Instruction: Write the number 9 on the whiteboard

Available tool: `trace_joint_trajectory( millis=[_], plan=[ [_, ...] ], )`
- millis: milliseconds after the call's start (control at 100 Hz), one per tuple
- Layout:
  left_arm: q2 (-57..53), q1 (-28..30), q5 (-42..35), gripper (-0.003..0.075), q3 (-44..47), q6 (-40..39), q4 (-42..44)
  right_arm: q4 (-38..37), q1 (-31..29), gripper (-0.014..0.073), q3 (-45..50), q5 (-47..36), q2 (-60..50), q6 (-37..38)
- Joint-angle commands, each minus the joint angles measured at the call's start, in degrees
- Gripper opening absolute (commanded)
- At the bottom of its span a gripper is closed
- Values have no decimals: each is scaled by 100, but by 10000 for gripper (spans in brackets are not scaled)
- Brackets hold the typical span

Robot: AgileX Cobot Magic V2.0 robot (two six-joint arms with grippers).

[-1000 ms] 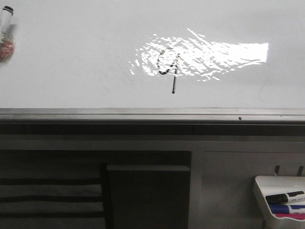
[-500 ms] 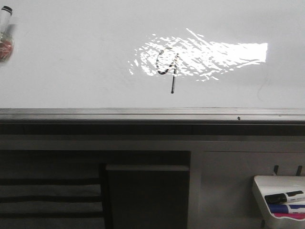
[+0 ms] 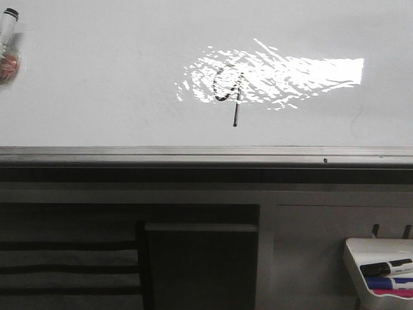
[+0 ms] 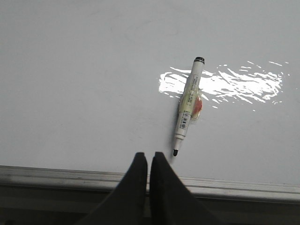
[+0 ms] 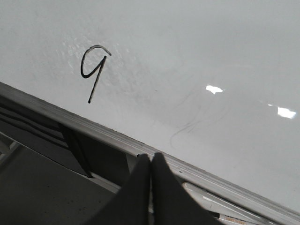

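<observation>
The whiteboard point(image 3: 103, 84) fills the upper half of the front view, with a grey metal rail point(image 3: 193, 154) along its bottom. A black number 9 point(image 3: 229, 87) is drawn inside the glare patch, its tail running down below it; the right wrist view also shows the 9 point(image 5: 93, 70). A white marker point(image 4: 188, 107), uncapped with its black tip down, sticks to the board in the left wrist view, and shows at the far left as the marker point(image 3: 6, 29). My left gripper point(image 4: 149, 155) is shut and empty, just below the marker tip. My right gripper point(image 5: 150, 156) is shut and empty over the rail.
A small white tray point(image 3: 377, 268) at the lower right holds black, blue and pink markers. Below the rail are dark shelving and a grey panel point(image 3: 200, 265). A faint old smudge point(image 5: 187, 124) marks the board near the right gripper.
</observation>
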Motion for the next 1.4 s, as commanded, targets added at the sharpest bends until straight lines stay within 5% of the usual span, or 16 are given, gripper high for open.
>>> trace_joint_trajectory(
  millis=[0, 420, 940, 1390],
  plan=[
    [-126, 21, -461, -20, 182, 7, -60, -67, -32, -72, -152, -365, -19, -5],
    [-126, 21, -461, -20, 182, 7, -60, -43, -90, -72, 98, -571, -438, -5],
    [-126, 21, -461, -20, 182, 7, -60, 548, -1983, -72, 3529, -3187, -3594, -5],
    [-126, 21, -461, -20, 182, 7, -60, 830, -2377, -72, 4038, -3084, -4242, -5]
  ],
)
